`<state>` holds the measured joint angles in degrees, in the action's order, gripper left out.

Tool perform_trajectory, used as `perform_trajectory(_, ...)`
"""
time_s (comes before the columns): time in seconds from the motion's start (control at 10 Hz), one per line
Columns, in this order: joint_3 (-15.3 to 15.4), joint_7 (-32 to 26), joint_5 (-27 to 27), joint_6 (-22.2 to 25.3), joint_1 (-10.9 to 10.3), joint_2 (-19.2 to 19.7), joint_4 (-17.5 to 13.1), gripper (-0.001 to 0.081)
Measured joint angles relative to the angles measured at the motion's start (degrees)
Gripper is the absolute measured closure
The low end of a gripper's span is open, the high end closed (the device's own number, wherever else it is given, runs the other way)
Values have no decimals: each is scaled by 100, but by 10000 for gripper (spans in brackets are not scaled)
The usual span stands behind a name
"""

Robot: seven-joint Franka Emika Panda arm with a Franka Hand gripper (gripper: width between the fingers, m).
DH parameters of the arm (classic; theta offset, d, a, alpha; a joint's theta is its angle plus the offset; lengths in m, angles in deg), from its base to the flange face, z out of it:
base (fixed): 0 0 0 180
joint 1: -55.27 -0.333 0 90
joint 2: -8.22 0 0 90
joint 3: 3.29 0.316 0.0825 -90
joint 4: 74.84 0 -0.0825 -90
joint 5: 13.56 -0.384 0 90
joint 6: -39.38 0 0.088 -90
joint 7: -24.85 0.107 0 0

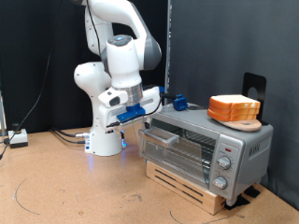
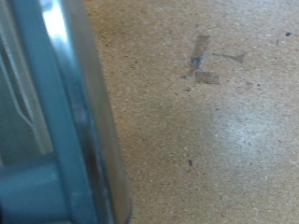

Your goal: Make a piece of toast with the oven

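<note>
In the exterior view, going from left to right, a small pale box [image 1: 18, 138] with cables is lying on the brown table [image 1: 65, 187] at about nine o'clock of the scene. Next, the white robot arm [image 1: 117, 65] is standing on its base and is bending down toward the oven. Its gripper [image 1: 142, 114], with blue parts, is hanging just beside the oven's upper edge on the exterior view's left, near the door [image 1: 177, 147]; the fingers are hidden from this side, so I cannot tell how far they are opened or if they are holding anything. The silver-grey oven [image 1: 210, 149] is sitting on a low wooden pallet [image 1: 182, 182], at about four o'clock from the gripper, and its glass door looks slightly open. A small blue object [image 1: 178, 102] is lying on the oven roof. At about two o'clock of the oven, a stack of bread slices [image 1: 234, 108] is resting on a round wooden board [image 1: 245, 123]. A single separate slice is not showing in either view. In the wrist view a grey-blue blurred edge [image 2: 56, 121] is filling one side, and speckled table with a piece of tape [image 2: 201, 65] is filling the other.
</note>
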<state>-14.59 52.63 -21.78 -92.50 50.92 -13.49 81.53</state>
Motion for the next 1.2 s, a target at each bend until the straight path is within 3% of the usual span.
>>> perform_trajectory(0.4,-107,-171,69,-318,144,317,-82,-3)
perform_trajectory(1.2,-140,-360,46,-833,141,1177,-452,-3)
